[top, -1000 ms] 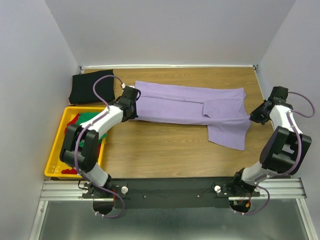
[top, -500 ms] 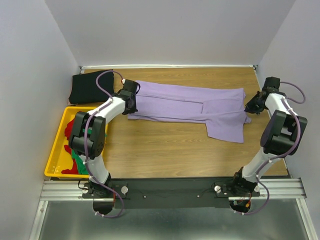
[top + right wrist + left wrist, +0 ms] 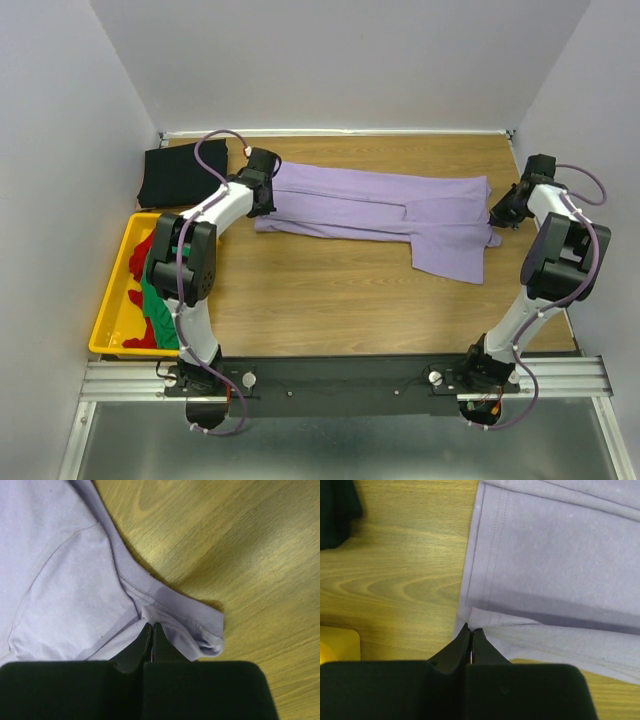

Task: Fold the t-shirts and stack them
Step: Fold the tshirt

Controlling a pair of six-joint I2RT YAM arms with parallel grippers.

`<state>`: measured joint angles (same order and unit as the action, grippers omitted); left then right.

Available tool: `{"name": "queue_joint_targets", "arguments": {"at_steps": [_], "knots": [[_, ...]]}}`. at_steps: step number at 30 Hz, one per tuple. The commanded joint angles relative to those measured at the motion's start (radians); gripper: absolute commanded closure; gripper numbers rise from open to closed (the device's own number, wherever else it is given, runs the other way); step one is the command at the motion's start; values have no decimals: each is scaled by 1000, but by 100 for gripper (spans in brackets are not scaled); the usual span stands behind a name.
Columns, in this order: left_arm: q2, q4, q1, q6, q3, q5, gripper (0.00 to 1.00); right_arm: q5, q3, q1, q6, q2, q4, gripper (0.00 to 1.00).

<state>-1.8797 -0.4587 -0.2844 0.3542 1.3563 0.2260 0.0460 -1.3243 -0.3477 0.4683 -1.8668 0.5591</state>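
While the left claw and right claw pinched the lavender t-shirt, the yellow crate held a green t-shirt and red t-shirt.

The left gripper and right gripper have moved toward the far wall, dragging the 2 pinched ends of the lavender t-shirt with them. The left arm has swung to the right over the yellow crate, uncovering more green t-shirt.

Left gripper and right gripper pinched closed, arms stretched forward
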Motion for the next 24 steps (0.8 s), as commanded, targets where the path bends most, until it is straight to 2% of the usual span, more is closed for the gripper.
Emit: {"name": "queue_joint_targets", "arguments": {"at_steps": [1, 11, 15, 16, 20, 22, 24], "knots": [[-38, -17, 14, -21, 21, 59, 100, -66, -32, 0, -14, -34, -42, 98], [-79, 5, 19, -14, 17, 67, 100, -60, -23, 3, -23, -57, -59, 94], [-76, 11, 19, -21, 26, 75, 95, -66, -21, 4, -33, -52, -59, 94], [-75, 11, 19, -26, 26, 75, 93, -69, -21, 4, -33, -46, -59, 94], [-42, 15, 21, -24, 9, 62, 67, -66, -19, 6, -42, -29, -59, 86], [-1, 17, 19, -17, 0, 58, 59, -60, -18, 6, -43, -16, -57, 84], [31, 20, 19, -11, -16, 59, 50, -63, -10, 6, -43, 17, -57, 73]]}}
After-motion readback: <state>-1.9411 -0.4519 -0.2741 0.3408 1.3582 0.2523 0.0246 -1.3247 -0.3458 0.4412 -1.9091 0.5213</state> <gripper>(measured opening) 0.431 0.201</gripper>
